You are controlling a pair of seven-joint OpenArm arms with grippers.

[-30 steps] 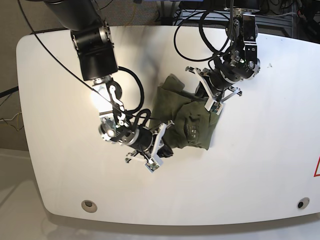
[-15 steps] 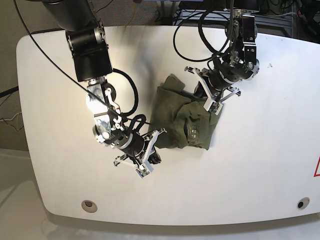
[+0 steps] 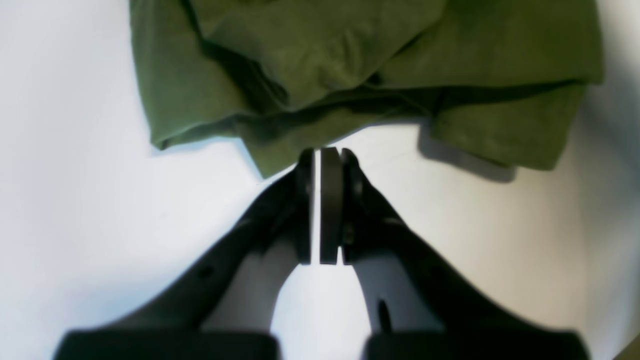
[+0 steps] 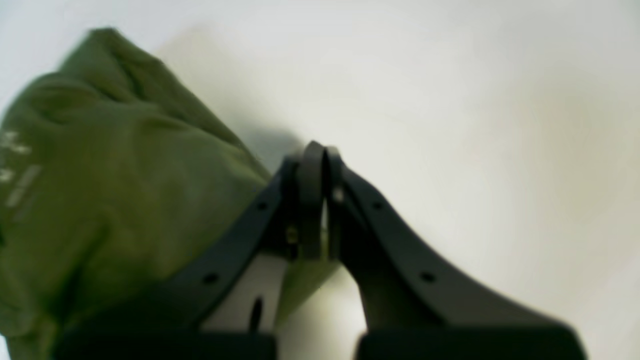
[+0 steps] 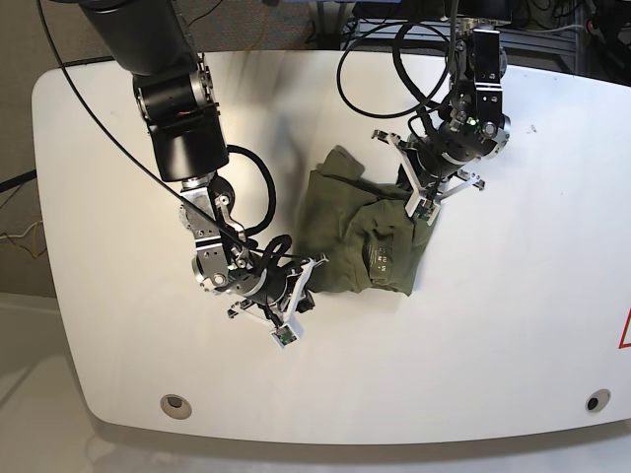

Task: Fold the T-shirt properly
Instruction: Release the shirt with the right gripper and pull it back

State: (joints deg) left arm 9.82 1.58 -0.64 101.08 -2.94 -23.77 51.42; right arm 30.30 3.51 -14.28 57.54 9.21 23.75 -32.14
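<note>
The T-shirt (image 5: 367,239) lies bunched, seemingly part-folded, needing squaring; left claw (image 3: 320,157) and right claw (image 4: 320,152) both clenched empty.

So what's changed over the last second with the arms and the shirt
The right tool has backed away from the T-shirt toward the table's near-left side, shut and holding nothing. The left tool barely shifted; it sits shut at the shirt's far-right edge, and no cloth shows between its fingers. The shirt stayed bunched in the same spot.
</note>
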